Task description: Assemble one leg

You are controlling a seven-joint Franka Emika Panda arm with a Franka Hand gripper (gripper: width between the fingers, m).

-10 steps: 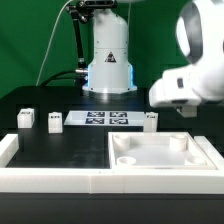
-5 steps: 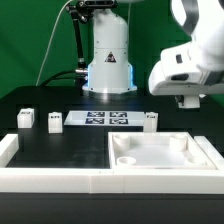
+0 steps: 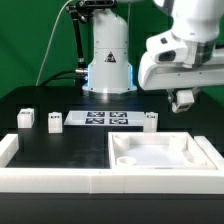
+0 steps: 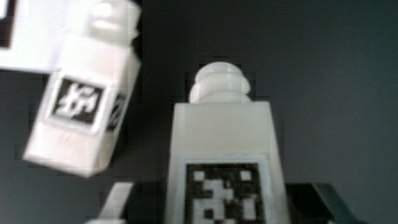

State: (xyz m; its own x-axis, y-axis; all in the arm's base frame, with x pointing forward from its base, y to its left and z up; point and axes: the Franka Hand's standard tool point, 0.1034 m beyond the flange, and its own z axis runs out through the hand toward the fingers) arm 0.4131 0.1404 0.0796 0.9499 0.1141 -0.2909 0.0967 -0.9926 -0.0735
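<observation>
My gripper (image 3: 183, 101) hangs above the table at the exterior view's right, shut on a white leg (image 3: 184, 97). In the wrist view this leg (image 4: 228, 130) stands between my gripper (image 4: 222, 205) jaws, tag facing the camera and rounded peg pointing away. A second leg (image 4: 86, 90) lies on the dark table beside it. Three legs lie on the table in the exterior view: two at the left (image 3: 26, 118) (image 3: 54, 121) and one (image 3: 150, 121) right of the middle.
The large white square tray-like piece (image 3: 160, 137) with corner recesses lies at the front right. The marker board (image 3: 105, 119) lies in the middle before the robot base (image 3: 108, 60). A white rail (image 3: 50, 180) borders the table's front and left.
The arm has risen and swung towards the exterior view's left. The gripper, low at the right before, now hangs higher with the leg in it.
</observation>
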